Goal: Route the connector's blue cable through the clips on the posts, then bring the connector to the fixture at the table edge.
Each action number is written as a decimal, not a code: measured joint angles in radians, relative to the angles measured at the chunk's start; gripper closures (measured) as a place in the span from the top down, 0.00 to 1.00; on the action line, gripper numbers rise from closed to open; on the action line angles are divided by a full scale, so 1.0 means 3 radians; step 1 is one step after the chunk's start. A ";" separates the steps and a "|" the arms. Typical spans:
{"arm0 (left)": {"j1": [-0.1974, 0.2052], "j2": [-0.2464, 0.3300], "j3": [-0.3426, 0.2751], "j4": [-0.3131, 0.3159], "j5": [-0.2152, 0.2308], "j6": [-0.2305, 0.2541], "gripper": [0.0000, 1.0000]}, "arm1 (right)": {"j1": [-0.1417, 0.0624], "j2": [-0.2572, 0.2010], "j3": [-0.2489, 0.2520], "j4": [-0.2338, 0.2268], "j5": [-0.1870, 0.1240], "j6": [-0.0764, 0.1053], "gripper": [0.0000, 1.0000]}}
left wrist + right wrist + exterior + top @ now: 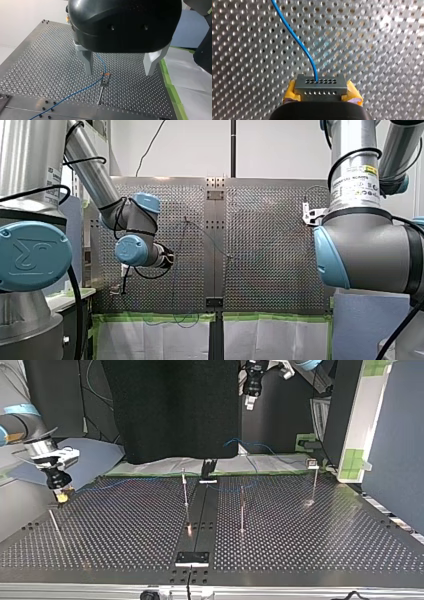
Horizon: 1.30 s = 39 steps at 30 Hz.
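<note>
In the right wrist view, the yellow pads (291,93) of my right gripper (322,95) are shut on a grey connector (320,86), low over the perforated plate. The blue cable (295,37) rises from the connector's row of holes. The top view has my right gripper (62,494) at the left, beside a thin post (54,521). My left gripper (120,71) hangs open high above a post with a clip (105,81), and the blue cable (75,93) runs past that clip. I cannot tell whether it sits in the clip. My left gripper (250,402) is at the top view's upper middle.
Three more thin posts (185,491) (242,512) (314,482) stand on the perforated table (125,535). A small black bracket (208,467) sits at the far edge and a dark plate (192,558) at the near edge. Green tape (172,87) lines the table's side.
</note>
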<state>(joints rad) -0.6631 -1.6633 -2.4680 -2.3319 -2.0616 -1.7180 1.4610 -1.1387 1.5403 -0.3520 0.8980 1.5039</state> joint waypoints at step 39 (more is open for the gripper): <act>0.0000 0.0000 0.0000 -0.0003 -0.0008 0.0010 1.00 | -0.0112 0.0121 -0.0125 -0.0015 0.0131 0.0012 0.00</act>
<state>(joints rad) -0.6631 -1.6634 -2.4680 -2.3329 -2.0639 -1.7149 1.4273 -1.1023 1.5027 -0.3566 0.9372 1.5076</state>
